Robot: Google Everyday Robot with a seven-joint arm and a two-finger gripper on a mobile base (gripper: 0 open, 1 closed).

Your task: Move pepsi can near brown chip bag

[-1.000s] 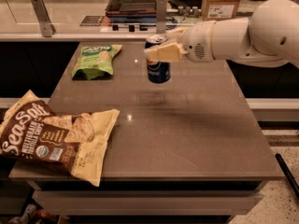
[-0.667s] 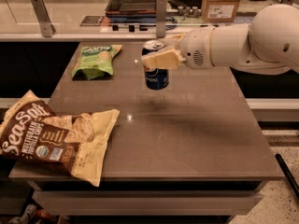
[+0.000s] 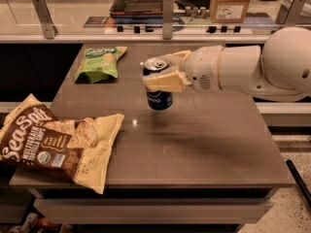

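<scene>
Dark blue and upright, the pepsi can (image 3: 159, 95) hangs just clear of the worktop (image 3: 209, 140), pinched near its top by the jaws of the gripper (image 3: 164, 79), which reaches in from the right. The brown chip bag (image 3: 46, 142) lies well apart at the near left corner. I'd say the carry must run left and frontward, away from the green bag (image 3: 99, 62).

One camera, set high off the near edge of the table (image 3: 204, 144), looks down and across it toward the counter (image 3: 73, 13) behind, close in. The gripper (image 3: 159, 71), clasping a can (image 3: 159, 99), sits mid-frame.
</scene>
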